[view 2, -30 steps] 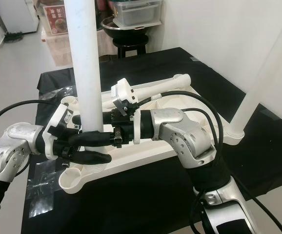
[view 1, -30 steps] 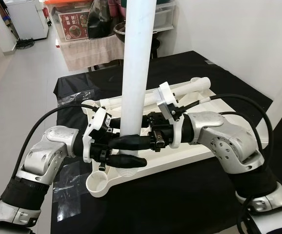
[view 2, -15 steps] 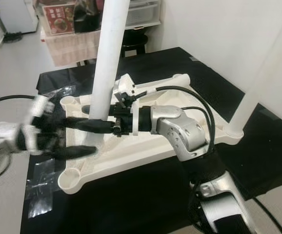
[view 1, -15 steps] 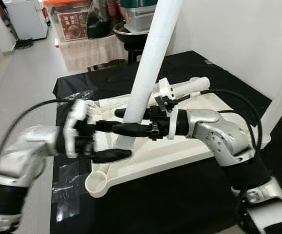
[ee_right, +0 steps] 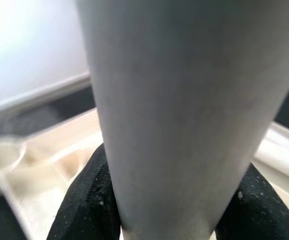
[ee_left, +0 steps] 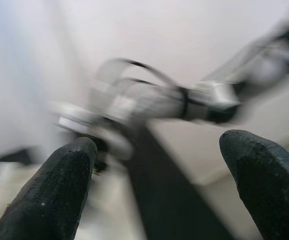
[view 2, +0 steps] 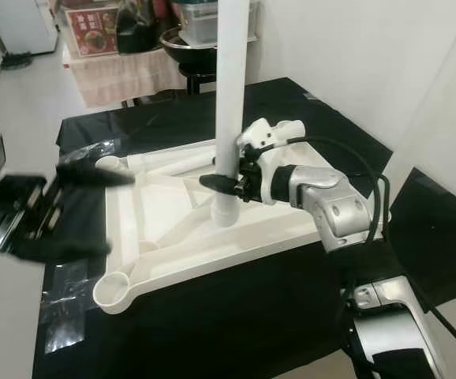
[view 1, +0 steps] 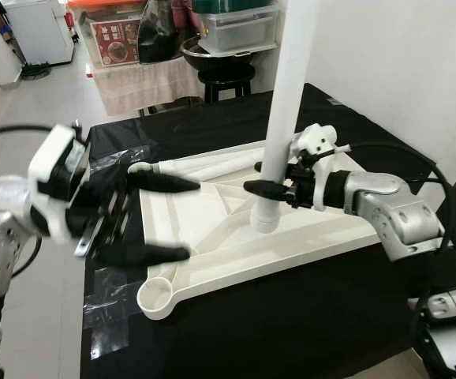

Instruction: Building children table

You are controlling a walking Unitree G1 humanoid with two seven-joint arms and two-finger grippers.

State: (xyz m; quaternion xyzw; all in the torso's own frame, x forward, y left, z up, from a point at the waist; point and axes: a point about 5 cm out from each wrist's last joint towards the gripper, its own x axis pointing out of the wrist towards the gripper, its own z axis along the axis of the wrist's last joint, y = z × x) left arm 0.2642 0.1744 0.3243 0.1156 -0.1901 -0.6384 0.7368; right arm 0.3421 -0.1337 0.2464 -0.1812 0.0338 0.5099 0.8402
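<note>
Upright leg (view 1: 287,95) and right claw (view 1: 261,186) block the tabletop's (view 1: 212,217) middle; left half lies open.

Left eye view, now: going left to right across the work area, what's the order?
left tool, spread open → corner socket of the white tabletop → upright white table leg → right tool, shut on that leg → right forearm

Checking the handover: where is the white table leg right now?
The white table leg stands upright mid-tabletop, gripped by the right gripper; the left gripper is open, off to its left.
</note>
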